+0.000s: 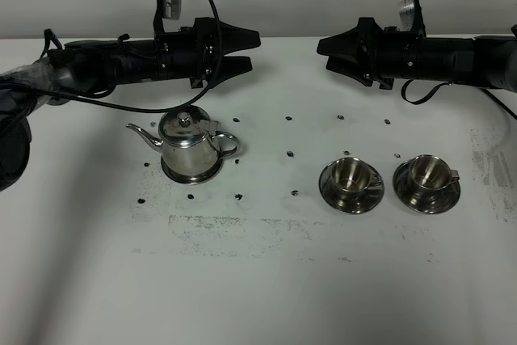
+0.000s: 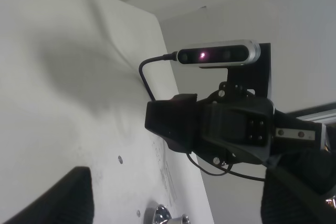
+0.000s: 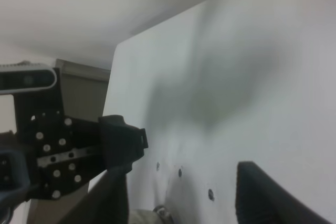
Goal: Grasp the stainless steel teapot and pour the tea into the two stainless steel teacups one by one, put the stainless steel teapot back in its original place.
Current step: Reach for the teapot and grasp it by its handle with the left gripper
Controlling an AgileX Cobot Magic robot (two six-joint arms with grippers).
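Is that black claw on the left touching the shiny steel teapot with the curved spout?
Apart. The exterior high view shows a strip of bare white table between the open black left gripper and the shiny steel teapot.

The high view looks steeply down on the whole desk [image 1: 258, 280] from well back. Each wrist view sits close behind its own end effector and faces ahead of it, across the desk. The left wrist view frames the right end effector [image 2: 150, 123], and the right wrist view frames the left end effector [image 3: 137, 141]. All three share the desk's middle.
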